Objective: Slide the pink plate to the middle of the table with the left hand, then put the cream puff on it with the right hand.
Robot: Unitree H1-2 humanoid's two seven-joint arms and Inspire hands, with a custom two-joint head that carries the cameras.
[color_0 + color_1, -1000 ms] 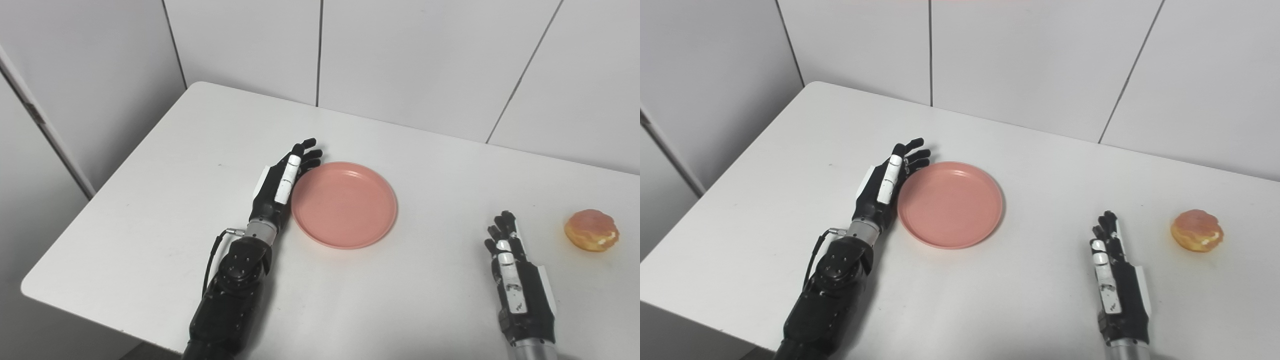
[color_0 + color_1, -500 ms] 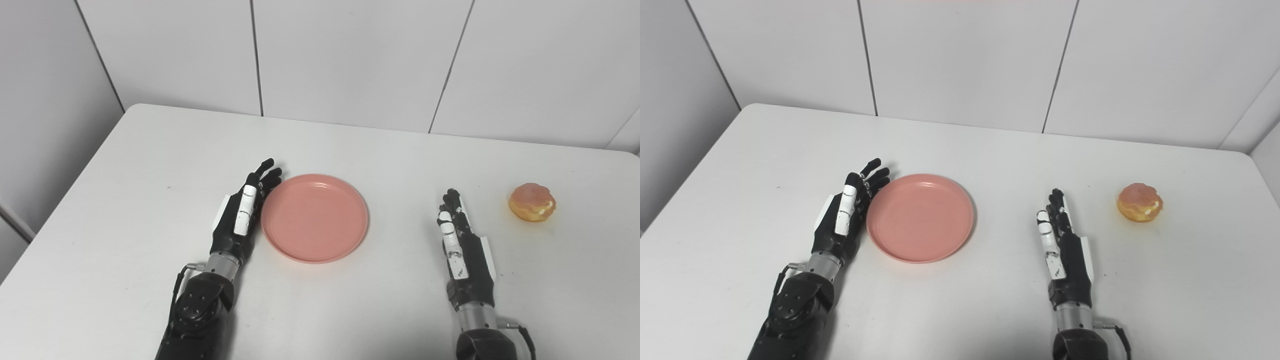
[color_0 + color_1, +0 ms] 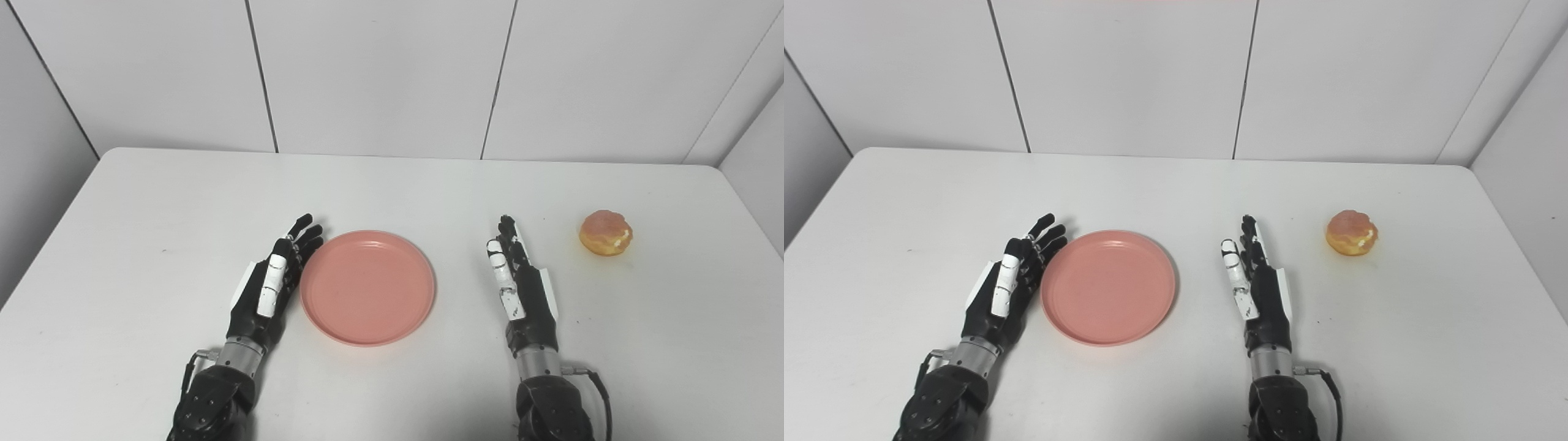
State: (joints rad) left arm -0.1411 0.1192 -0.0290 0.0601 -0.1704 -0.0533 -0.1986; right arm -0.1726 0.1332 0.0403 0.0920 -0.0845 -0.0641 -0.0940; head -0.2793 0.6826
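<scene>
A round pink plate (image 3: pixel 367 286) lies on the white table (image 3: pixel 153 202), a little left of its middle. My left hand (image 3: pixel 269 288) stands on edge with straight fingers against the plate's left rim, open. The cream puff (image 3: pixel 606 233), golden with a pinkish top, sits at the right side of the table. My right hand (image 3: pixel 520 285) stands on edge too, open and holding nothing, between the plate and the cream puff, apart from both.
White wall panels (image 3: pixel 380 73) rise just behind the table's far edge. A wall corner (image 3: pixel 1519 141) closes in on the right side. Bare table lies in front of the plate and around the cream puff.
The camera has swung right, so the whole scene shifted left in the picture. My left hand stays at the plate's left rim, and my right hand keeps its place left of the cream puff.
</scene>
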